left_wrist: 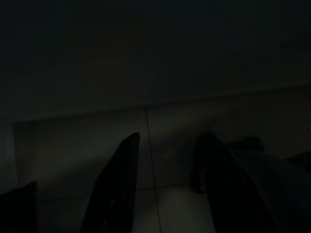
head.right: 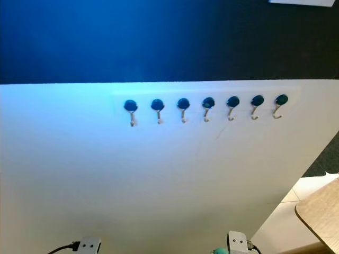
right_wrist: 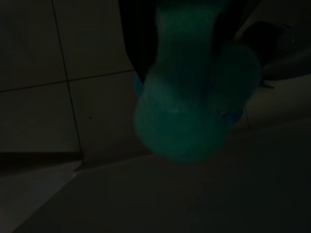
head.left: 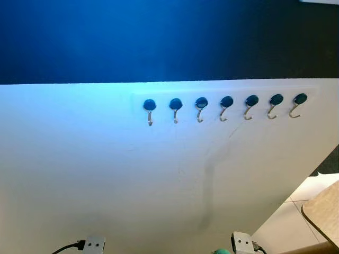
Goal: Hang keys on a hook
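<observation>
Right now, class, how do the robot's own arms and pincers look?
In the left eye view, two pale grey boxy wrist ends with small dark screw holes peek up: the left arm trails a black cable, as does the right arm. The left pincer has long, black, tapering fingers.

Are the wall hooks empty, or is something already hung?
Empty: all seven hooks on the white wall hang bare, no keys on any.
</observation>
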Motion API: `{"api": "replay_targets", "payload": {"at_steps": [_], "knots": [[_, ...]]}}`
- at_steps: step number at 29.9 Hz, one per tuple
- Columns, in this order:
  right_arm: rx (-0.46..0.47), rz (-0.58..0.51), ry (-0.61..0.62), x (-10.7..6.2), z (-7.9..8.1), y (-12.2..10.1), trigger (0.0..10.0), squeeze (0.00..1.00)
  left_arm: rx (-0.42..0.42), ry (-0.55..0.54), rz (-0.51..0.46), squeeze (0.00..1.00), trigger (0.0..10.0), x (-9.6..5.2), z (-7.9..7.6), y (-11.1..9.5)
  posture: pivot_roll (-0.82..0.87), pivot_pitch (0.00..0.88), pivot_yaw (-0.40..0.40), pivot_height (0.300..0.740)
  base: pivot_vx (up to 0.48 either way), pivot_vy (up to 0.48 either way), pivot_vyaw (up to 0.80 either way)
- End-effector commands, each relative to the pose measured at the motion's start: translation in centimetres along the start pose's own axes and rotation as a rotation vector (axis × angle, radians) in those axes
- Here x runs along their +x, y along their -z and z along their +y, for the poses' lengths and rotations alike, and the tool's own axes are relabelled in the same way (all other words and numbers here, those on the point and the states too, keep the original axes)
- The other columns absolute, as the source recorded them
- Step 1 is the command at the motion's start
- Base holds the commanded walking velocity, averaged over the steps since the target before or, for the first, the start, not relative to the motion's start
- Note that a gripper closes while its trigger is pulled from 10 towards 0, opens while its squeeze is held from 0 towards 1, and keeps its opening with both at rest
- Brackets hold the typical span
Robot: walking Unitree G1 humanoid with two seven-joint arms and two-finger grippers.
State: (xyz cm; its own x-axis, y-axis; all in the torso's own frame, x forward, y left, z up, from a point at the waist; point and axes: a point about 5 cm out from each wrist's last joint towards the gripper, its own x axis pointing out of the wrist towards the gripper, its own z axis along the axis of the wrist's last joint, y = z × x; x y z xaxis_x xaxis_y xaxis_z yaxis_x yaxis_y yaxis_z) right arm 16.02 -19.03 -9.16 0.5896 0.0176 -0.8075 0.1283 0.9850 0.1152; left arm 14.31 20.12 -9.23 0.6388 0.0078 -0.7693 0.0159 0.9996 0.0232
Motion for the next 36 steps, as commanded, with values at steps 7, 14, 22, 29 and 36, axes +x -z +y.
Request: {"api": "replay_targets", "payload": {"at_steps": [7,14,22,29,36], "knots": [[0.003,-0.004,0.003,0.00,-0.13,-0.13,10.0,0.00,-0.004,0.005,0.010,0.00,10.0,-0.12,-0.20,0.42,0.08,0.000,-0.017,0.740,0.000,0.000,0.00],[0.002,-0.004,0.001,0.03,-0.10,-0.21,10.0,0.00,-0.015,0.001,0.007,0.00,10.0,-0.06,0.00,0.21,0.08,0.000,-0.019,0.740,-0.267,0.000,0.00],[0.003,-0.003,0.000,0.03,-0.10,-0.20,10.0,0.00,-0.025,0.001,-0.002,0.00,10.0,-0.01,0.00,0.03,0.08,0.000,-0.019,0.740,-0.336,0.000,0.00],[0.003,0.000,0.002,-0.01,-0.17,-0.08,10.0,0.00,-0.027,0.003,-0.004,0.00,10.0,0.07,-0.13,-0.12,0.08,0.001,-0.017,0.740,-0.362,0.000,0.00],[0.006,0.000,-0.001,0.02,-0.04,-0.09,10.0,0.00,-0.013,-0.009,0.008,0.00,10.0,0.22,-0.11,-0.32,0.08,0.005,-0.015,0.740,-0.208,0.000,0.00]]}}
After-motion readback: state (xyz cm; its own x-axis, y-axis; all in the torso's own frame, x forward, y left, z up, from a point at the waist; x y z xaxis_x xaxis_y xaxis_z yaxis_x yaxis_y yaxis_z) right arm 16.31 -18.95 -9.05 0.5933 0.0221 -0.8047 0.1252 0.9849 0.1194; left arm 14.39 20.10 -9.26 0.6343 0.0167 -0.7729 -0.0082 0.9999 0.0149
